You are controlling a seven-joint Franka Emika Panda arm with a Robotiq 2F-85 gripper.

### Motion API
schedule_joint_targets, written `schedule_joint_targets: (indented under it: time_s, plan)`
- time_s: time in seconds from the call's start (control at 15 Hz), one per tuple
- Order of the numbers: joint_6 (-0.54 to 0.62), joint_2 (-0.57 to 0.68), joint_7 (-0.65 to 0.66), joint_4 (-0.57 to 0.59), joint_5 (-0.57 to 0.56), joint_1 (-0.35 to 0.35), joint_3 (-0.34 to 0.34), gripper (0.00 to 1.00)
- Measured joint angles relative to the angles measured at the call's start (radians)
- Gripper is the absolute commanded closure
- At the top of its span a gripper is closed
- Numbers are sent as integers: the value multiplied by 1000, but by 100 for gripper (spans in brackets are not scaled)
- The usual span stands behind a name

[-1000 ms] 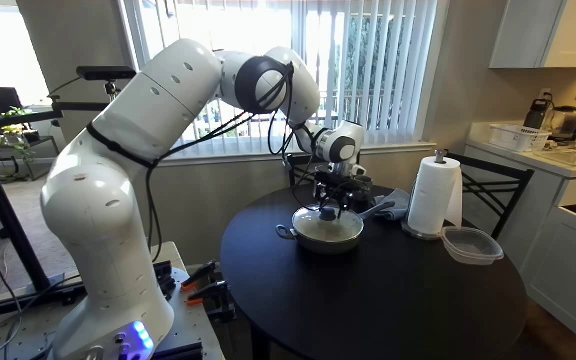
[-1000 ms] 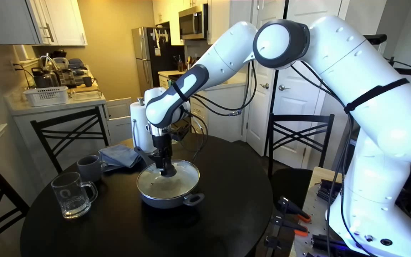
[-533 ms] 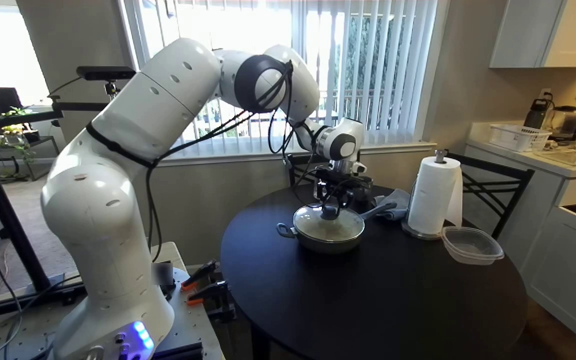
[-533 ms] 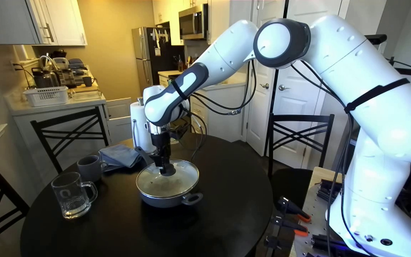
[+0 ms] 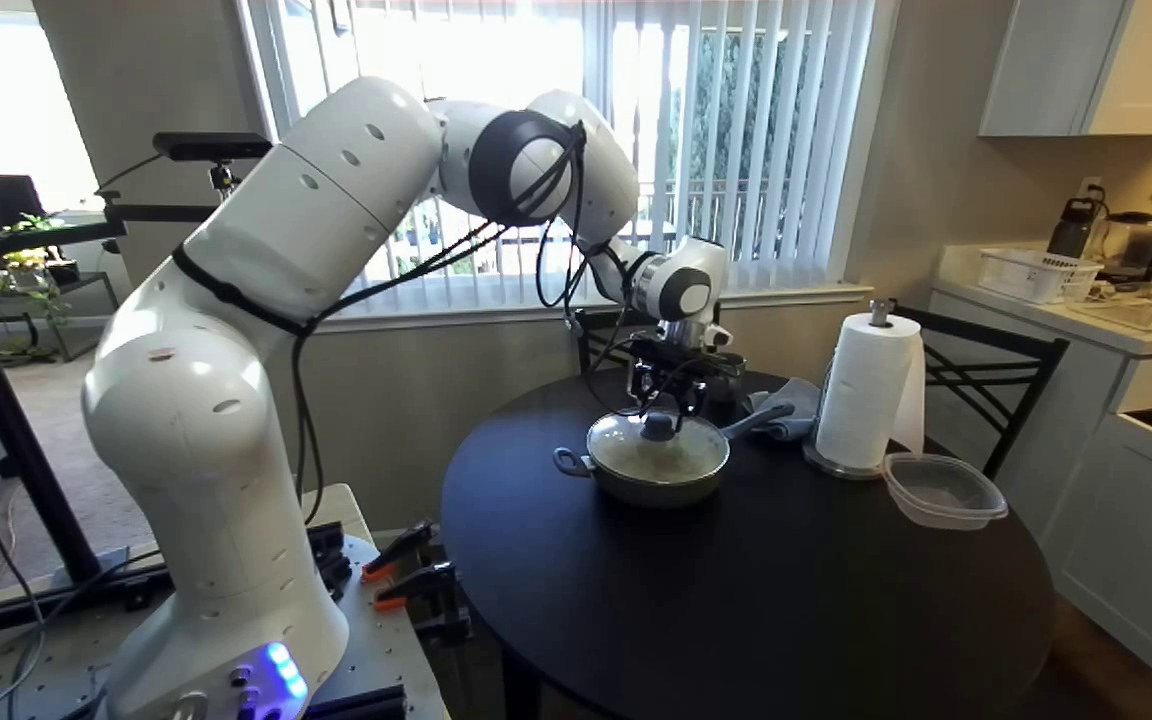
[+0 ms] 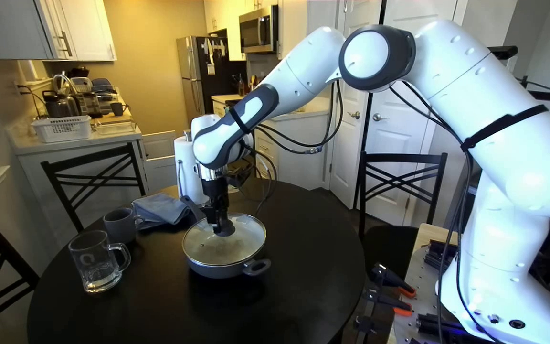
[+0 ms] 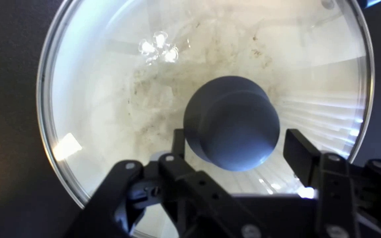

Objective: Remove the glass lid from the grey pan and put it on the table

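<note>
1. Jaws spread wider than the dark knob (image 7: 238,130) on the glass lid (image 6: 225,244), one jaw either side; nothing gripped. Wrist view: narrow gap visible at right of knob; at left, apparent meeting with knob edge, actual contact unconfirmed.
2. Lid position: still on the grey pan (image 6: 216,271), covering it. In both exterior views, rim seated, no lift noted.
3. Pan position: on the bench (image 5: 786,600); top round, hence edges only, no corners. Inward of edge by blinds (image 5: 681,130); closer to edge by arm base (image 5: 236,570) than to edge by kitchen counter (image 5: 1061,313).
4. Toward blinds edge, in an exterior view: glass mug (image 6: 94,262), grey mug (image 6: 121,224), folded cloth (image 6: 159,209). Toward counter edge: paper-towel roll (image 5: 861,390), plastic container (image 5: 944,495).
5. Done, by judgement: approach and straddling of knob. Early stage; lid not yet grasped or raised.
6. Left, by judgement: squeeze on knob, lift clear of pan, sideways carry, lowering onto bench, release, withdrawal. Landing spot not inferable; possibly toward edge opposite blinds.
7. Next move, by judgement: perhaps slight centring first, given uneven spacing about knob, then squeeze. Smooth rounded knob likely to slip if caught only near top; lid tilt against pan rim possible with off-centre grip. Before logging as grasped, confirm loss of gap at right of knob.
</note>
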Motion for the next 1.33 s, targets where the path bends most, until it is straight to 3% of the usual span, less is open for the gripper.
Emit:
schedule_joint_targets:
  time_s: [0.33,0.4,0.47,0.8,1.07,1.33]
  plan:
    - [-33,1,6,0,0,5,-12,0]
    - [-38,1,8,0,0,7,-16,25]
    - [-43,1,10,0,0,9,-18,26]
    - [-53,-1,10,0,-3,22,-27,58]
    - [-61,-14,11,0,-5,33,-34,67]
    - [-63,-15,12,0,-5,38,-38,67]
